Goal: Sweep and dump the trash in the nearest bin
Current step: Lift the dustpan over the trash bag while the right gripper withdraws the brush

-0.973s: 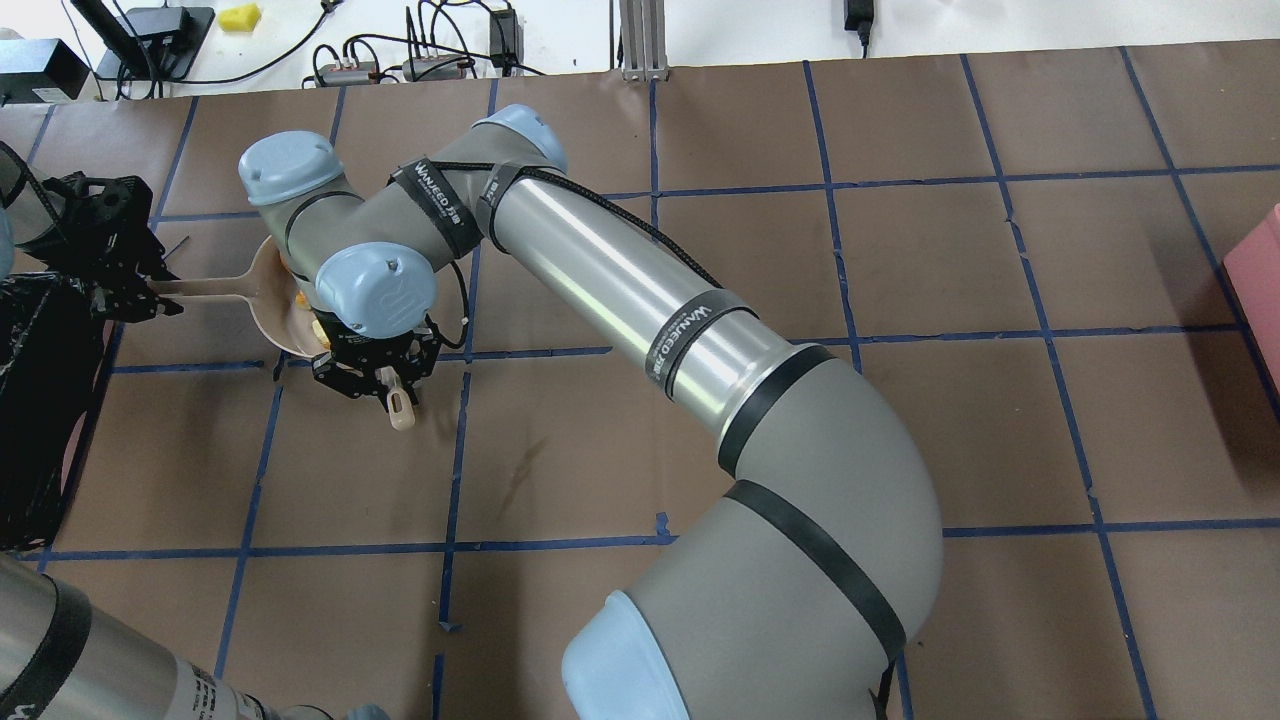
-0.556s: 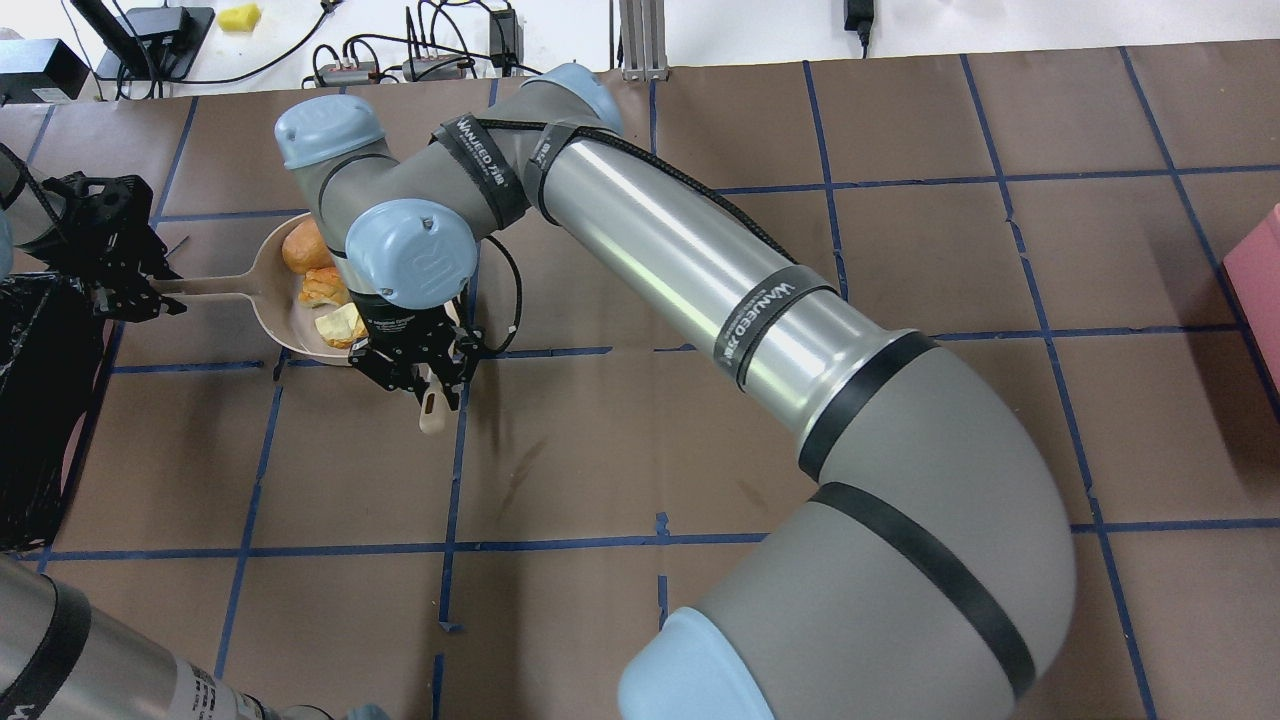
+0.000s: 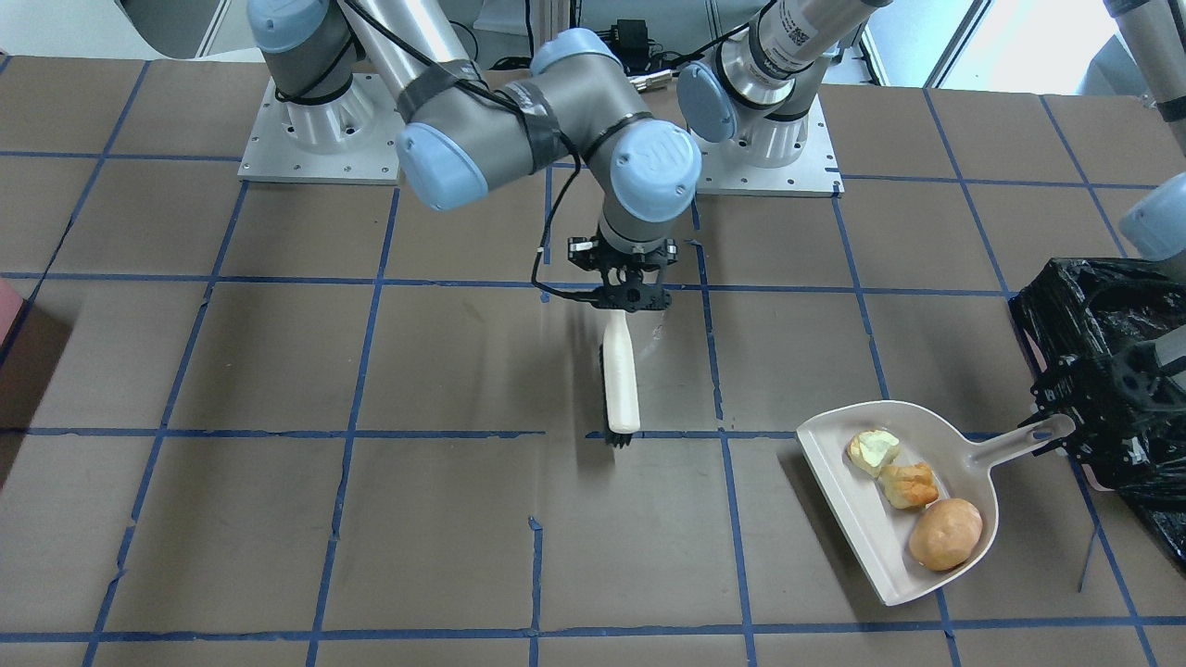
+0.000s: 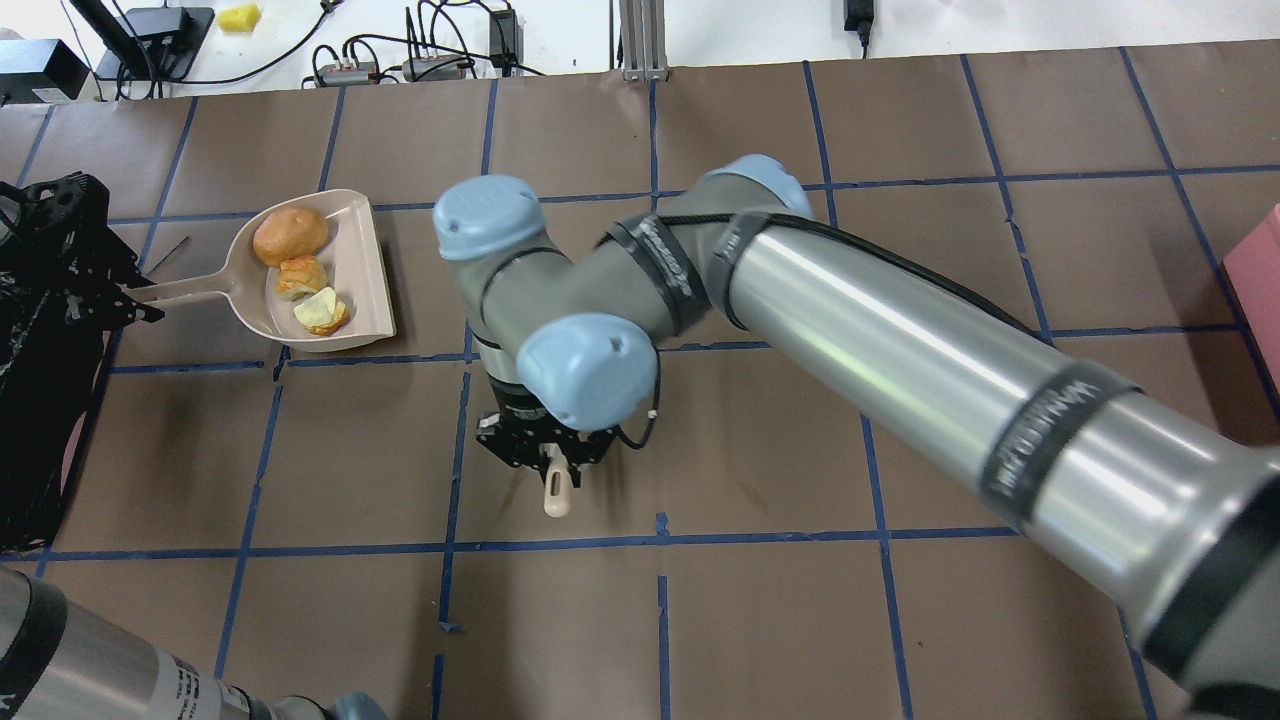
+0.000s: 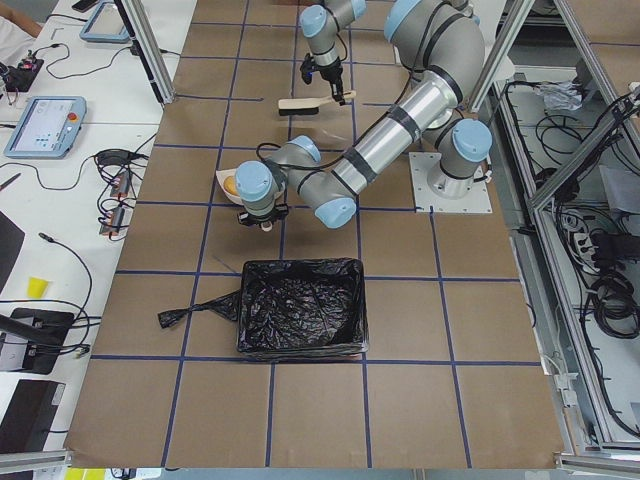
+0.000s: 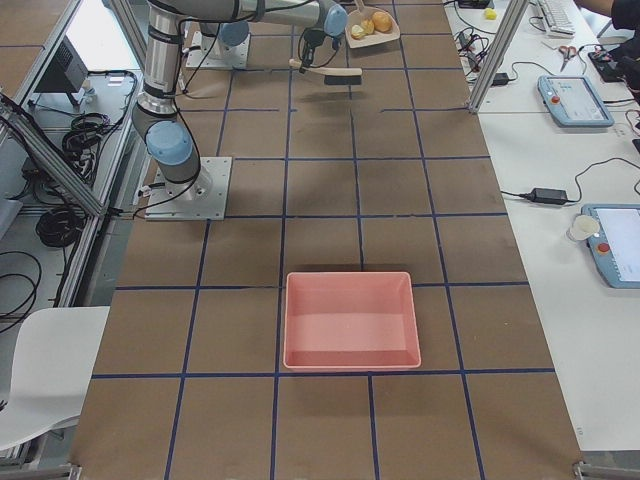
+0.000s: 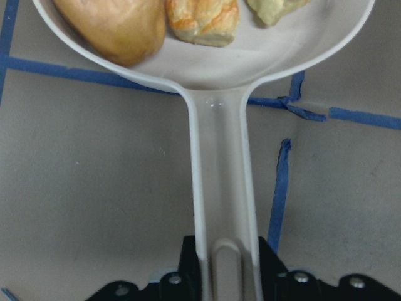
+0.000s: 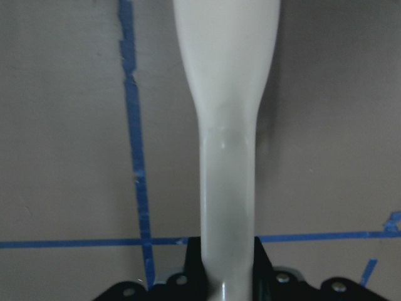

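Observation:
The trash lies in the white dustpan [image 4: 365,300]: a tan potato-like oval [image 4: 290,235], a bread chunk [image 4: 300,277] and an apple-core bit [image 4: 320,312]. They also show in the front view: the potato-like oval [image 3: 945,534], the bread chunk [image 3: 908,484] and the apple-core bit [image 3: 874,449]. My left gripper [image 4: 120,300] is shut on the dustpan's handle [image 7: 222,188], next to the black-lined bin [image 4: 40,420]. My right gripper [image 4: 545,455] is shut on the white brush [image 3: 621,371] and holds it well to the right of the pan, bristles by the table.
A pink tray [image 6: 350,320] stands far off on the table's right side and shows at the overhead view's right edge [image 4: 1262,270]. The bin [image 5: 300,305] is open at the top. Cables and gear lie beyond the table's far edge.
My right arm has pulled the brush away from the dustpan, rightward and toward the robot's base, so it now uncovers the three pieces. The left gripper still holds the handle.

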`<action>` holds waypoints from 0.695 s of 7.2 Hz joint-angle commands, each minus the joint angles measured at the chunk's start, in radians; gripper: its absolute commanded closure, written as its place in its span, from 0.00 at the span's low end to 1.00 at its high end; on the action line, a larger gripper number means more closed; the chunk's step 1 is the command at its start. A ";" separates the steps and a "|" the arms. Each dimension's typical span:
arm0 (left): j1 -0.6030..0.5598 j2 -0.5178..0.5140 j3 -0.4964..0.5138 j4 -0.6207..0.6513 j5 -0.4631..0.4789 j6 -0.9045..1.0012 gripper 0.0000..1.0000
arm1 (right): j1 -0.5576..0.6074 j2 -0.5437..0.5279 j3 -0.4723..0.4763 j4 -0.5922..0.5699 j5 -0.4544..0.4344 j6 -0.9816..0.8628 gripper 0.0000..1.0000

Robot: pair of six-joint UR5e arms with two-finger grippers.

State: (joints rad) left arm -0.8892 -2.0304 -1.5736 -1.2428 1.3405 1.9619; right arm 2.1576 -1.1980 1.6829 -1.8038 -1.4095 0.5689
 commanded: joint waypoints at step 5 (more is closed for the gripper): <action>0.307 0.130 0.020 -0.083 -0.113 -0.098 0.97 | -0.117 -0.144 0.354 -0.249 0.093 -0.092 0.95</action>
State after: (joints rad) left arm -0.6680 -1.9256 -1.5586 -1.3235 1.2405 1.8620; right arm 2.0476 -1.3429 2.0347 -2.0599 -1.3554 0.4751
